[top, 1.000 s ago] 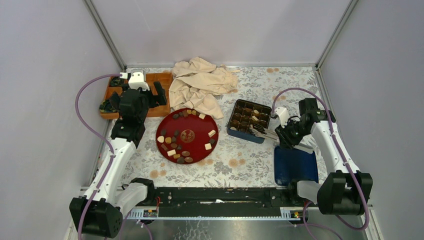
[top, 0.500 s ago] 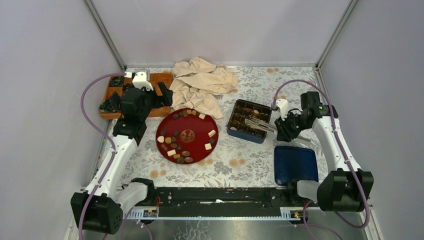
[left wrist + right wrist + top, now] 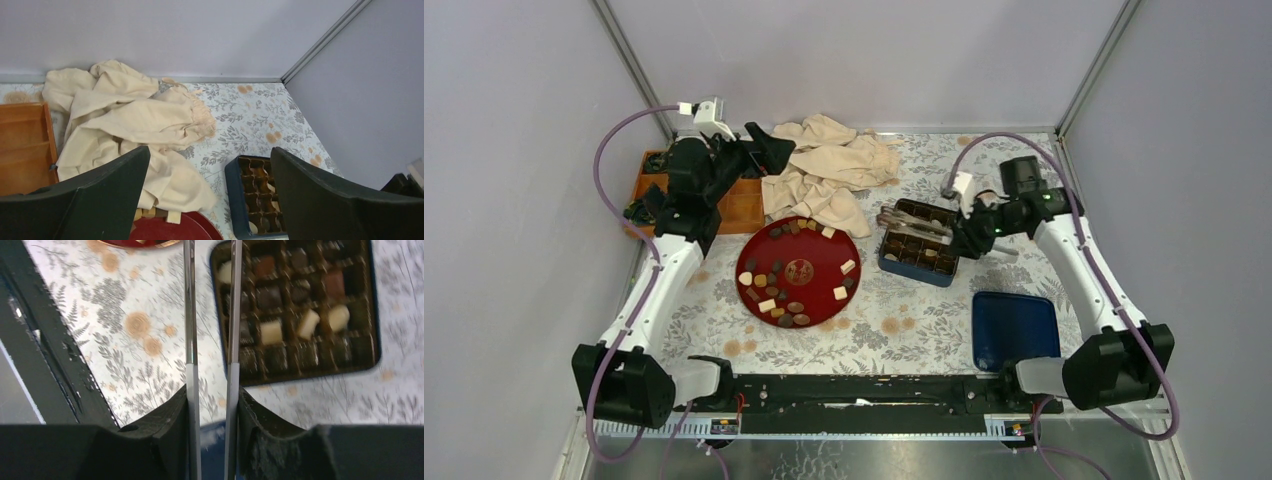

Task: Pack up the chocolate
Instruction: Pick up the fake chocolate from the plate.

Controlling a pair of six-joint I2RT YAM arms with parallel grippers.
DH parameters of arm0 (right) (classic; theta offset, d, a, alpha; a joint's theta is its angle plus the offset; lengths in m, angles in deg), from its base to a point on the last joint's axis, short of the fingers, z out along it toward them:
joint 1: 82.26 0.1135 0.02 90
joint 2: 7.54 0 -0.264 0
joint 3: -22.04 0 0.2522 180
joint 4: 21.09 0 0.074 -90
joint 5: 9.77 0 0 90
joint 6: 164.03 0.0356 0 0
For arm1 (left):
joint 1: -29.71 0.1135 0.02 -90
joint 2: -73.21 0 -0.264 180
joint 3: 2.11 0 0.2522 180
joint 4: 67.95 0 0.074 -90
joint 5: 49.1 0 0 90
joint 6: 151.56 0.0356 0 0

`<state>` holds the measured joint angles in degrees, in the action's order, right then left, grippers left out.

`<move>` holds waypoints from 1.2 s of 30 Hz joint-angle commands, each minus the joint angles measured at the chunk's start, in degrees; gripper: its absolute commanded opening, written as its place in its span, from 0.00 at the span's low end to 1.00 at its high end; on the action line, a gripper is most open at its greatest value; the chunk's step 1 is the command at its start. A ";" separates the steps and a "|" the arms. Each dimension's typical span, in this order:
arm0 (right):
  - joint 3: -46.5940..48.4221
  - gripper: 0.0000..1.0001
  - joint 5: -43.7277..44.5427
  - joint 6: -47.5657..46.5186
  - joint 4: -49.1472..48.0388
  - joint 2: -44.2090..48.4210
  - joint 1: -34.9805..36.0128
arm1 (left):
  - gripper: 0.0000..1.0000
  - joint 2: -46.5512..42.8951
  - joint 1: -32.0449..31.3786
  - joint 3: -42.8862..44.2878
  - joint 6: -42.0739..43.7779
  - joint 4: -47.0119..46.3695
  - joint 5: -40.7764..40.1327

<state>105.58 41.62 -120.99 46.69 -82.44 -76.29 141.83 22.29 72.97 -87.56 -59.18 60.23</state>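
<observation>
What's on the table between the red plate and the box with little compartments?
Nothing: the overhead view shows only bare flowered tablecloth between the red plate and the box.

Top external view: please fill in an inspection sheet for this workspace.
Surface: floral table cover, lying flat.
Job's things: chocolate on the red plate, some already in the compartmented box; blue lid lies apart.
Clutter: crumpled beige cloth; wooden tray.
Grippers: left gripper open, beside the cloth; right gripper shut on tongs over the box.
Cables: purple cables loop along both arms.
Surroundings: plain grey walls.
</observation>
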 commanded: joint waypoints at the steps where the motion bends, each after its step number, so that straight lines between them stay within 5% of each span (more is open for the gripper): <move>1: 3.14 0.39 -1.10 3.84 -6.46 -1.24 9.07 | 0.98 2.29 -0.91 4.60 2.25 -1.40 0.20; 18: 17.97 0.39 4.45 7.98 -8.50 -19.49 33.73 | 0.99 -6.13 -1.97 -3.21 16.24 0.37 -17.74; 36: 11.40 0.39 13.42 9.90 -15.16 -22.25 39.97 | 0.99 -6.57 -2.25 -3.67 17.47 1.21 -20.97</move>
<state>117.06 53.01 -111.88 35.06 -104.38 -37.73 135.60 20.37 69.67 -71.21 -57.06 40.41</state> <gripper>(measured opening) 0.394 0.986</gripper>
